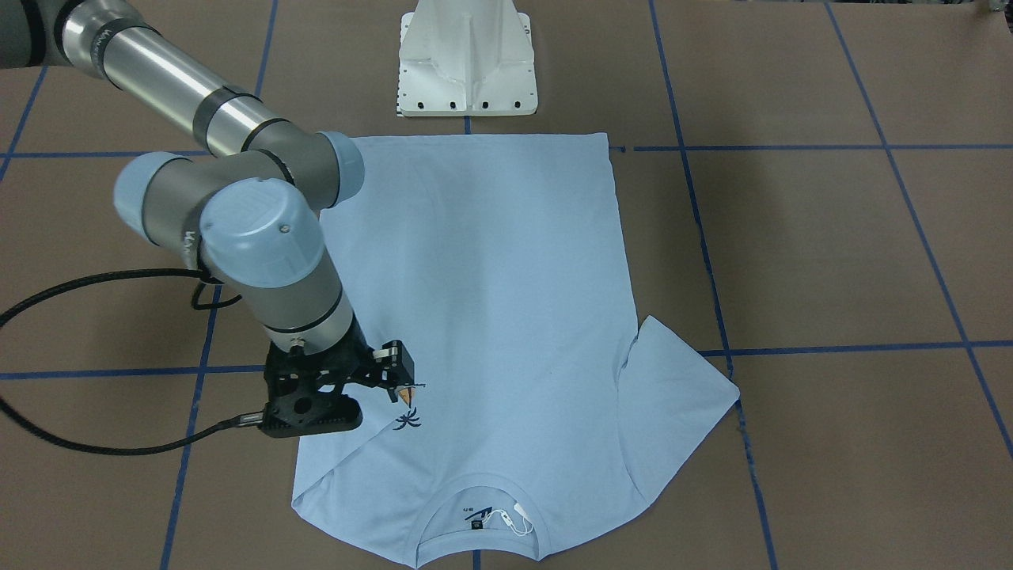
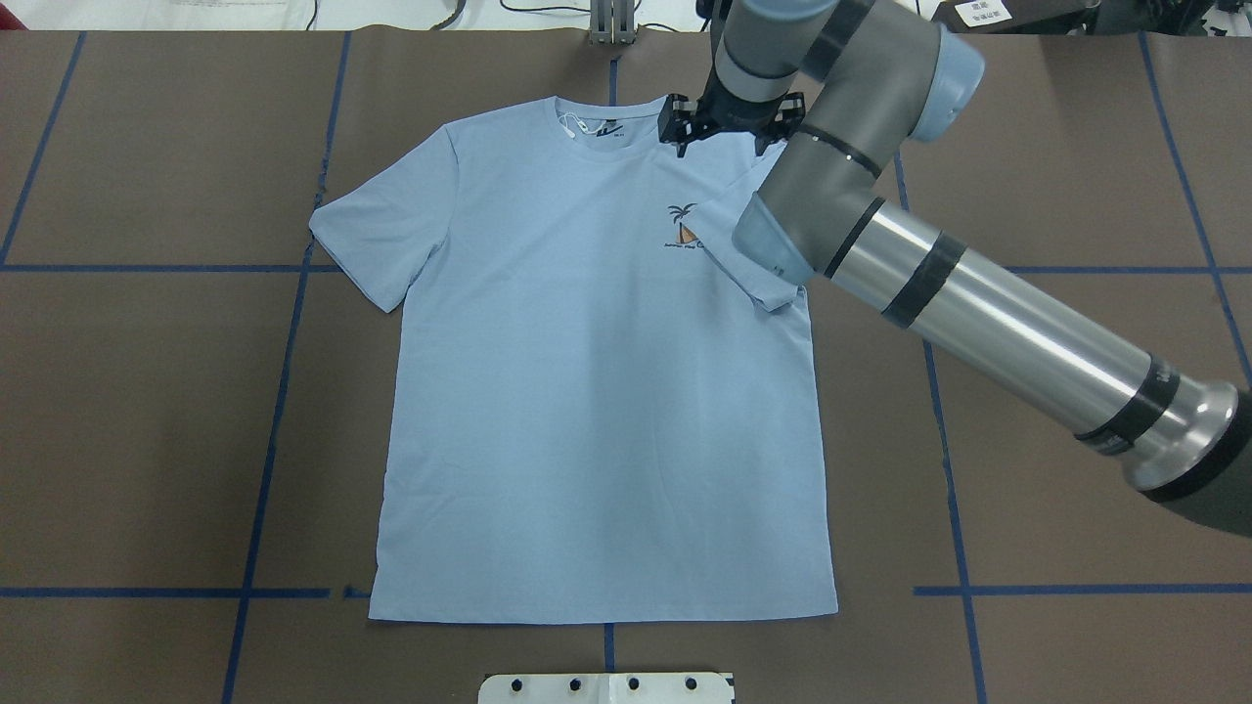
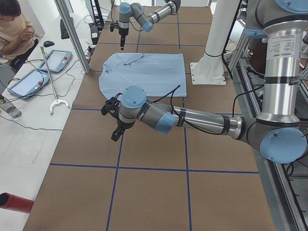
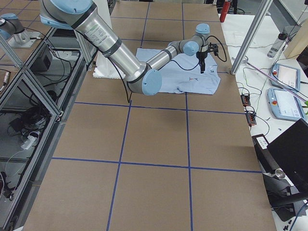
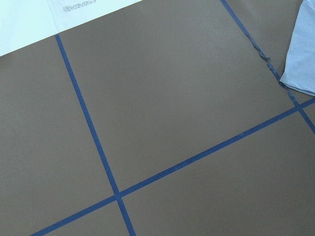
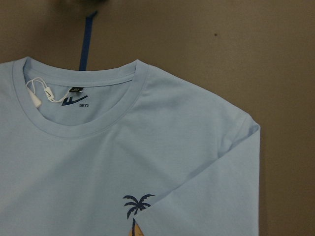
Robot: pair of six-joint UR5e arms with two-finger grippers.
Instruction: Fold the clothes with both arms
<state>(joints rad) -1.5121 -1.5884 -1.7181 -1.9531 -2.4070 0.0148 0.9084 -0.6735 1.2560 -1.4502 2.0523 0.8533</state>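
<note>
The light blue T-shirt (image 2: 587, 391) lies flat on the brown table, collar with its white tag (image 2: 572, 125) at the far side. The sleeve on my right (image 2: 743, 244) is folded in over the chest beside the palm-tree print (image 2: 682, 230). The other sleeve (image 2: 377, 230) lies spread out. My right gripper (image 2: 722, 132) hovers well above the folded sleeve's shoulder; its jaws look open and hold nothing. It also shows in the front view (image 1: 340, 384). My left gripper (image 3: 113, 122) shows only in the exterior left view, over bare table away from the shirt; it is open.
The white pedestal base (image 1: 467, 63) stands at the shirt's hem side. Blue tape lines (image 2: 284, 342) grid the table. A person (image 3: 14, 29), tablets (image 3: 26, 82) and a metal post (image 3: 72, 36) are at the operators' side.
</note>
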